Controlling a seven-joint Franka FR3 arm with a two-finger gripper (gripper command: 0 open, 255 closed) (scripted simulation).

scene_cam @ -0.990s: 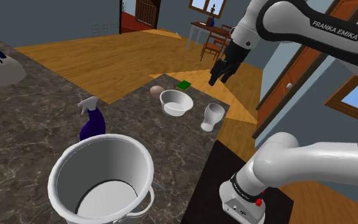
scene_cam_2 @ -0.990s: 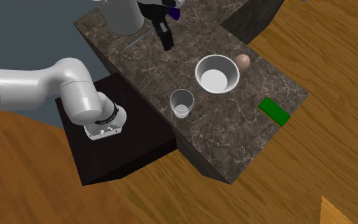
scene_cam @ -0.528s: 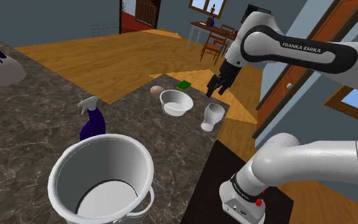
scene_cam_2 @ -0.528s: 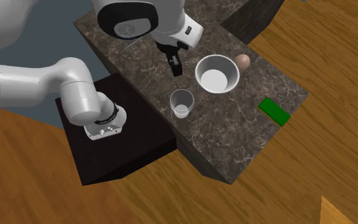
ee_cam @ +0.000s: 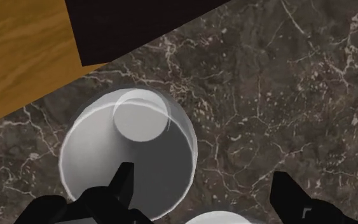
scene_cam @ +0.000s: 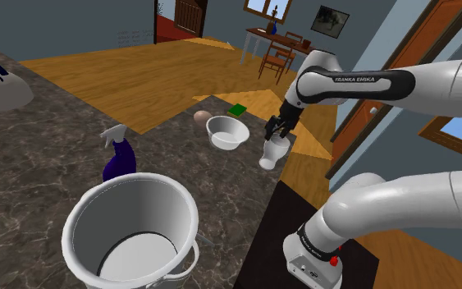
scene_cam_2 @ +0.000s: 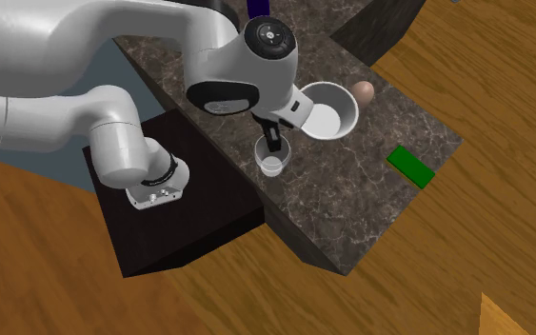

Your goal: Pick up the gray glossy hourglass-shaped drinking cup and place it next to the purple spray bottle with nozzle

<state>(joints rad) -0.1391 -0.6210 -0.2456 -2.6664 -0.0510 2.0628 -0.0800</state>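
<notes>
Pale grey cup (scene_cam: 275, 150) stood upright at the worktop (scene_cam: 48, 164) edge nearest the stand (scene_cam: 268, 226), well apart from the purple spray bottle (scene_cam: 121, 158). Jaws hovered spread just above its mouth, gripping nothing. Likely step: reaching; next, lower and pinch its wall.

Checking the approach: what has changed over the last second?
The arm swung down toward the cup; its open jaws now hang right over its rim, nothing gripped. Cup, bowl, spray bottle, pot and green block stayed put.
</notes>
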